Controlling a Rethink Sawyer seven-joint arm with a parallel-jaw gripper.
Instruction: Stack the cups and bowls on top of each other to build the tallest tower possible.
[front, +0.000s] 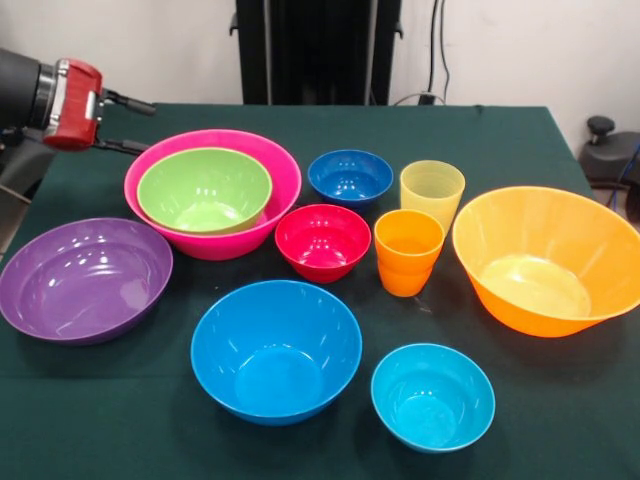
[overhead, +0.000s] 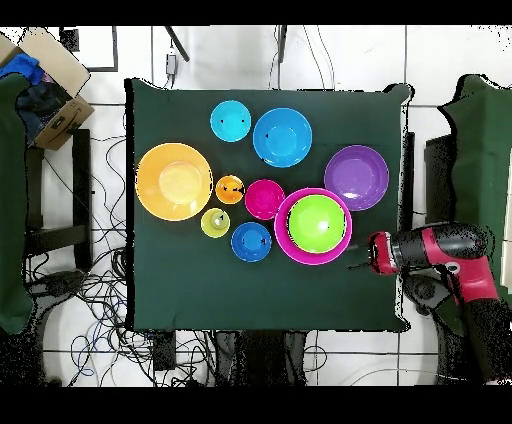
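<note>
The pincer (front: 128, 124) is at the upper left of the front view, at the end of the red and black arm (front: 68, 103), and it points sideways toward the large pink bowl (front: 262, 214). Its two thin black fingers (front: 132, 103) stand apart with nothing between them, so it is released. The lime green bowl (front: 204, 188) sits inside the pink bowl, and this pair is just right of the pincer, near but not touching. In the overhead view the pincer (overhead: 358, 257) is at the right edge of the dark green desk (overhead: 200, 290), beside the same pair. The purple bowl (front: 84, 279) lies below the pincer at the left. The sky blue bowl (front: 276, 350) and cyan bowl (front: 433, 396) are at the bottom. The red bowl (front: 322, 241), dark blue bowl (front: 350, 177), yellow cup (front: 432, 193) and orange cup (front: 408, 251) are in the centre, the large orange bowl (front: 545, 259) at the right.
</note>
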